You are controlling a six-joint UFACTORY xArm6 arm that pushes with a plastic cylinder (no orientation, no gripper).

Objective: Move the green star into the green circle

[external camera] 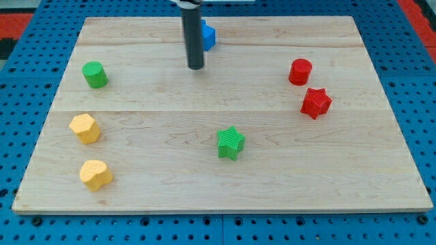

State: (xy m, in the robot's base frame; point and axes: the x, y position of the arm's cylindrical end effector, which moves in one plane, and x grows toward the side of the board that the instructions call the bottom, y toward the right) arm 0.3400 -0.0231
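- My tip (196, 67) is a bare rod end with no jaws to open or close; it rests on the wooden board (340, 177) near the view's top, touching no block.
- The green star (231, 143) lies well apart from my tip — toward the view's bottom and a little to the right.
- The green circle (95, 74) stands far to the left of my tip, at about its level.
- The move turns on this: the star must travel left and up, so I judge my tip has to get round to the star's lower-right side first.
- A blue block (208, 34) sits just behind the rod — partly hidden, shape unclear.
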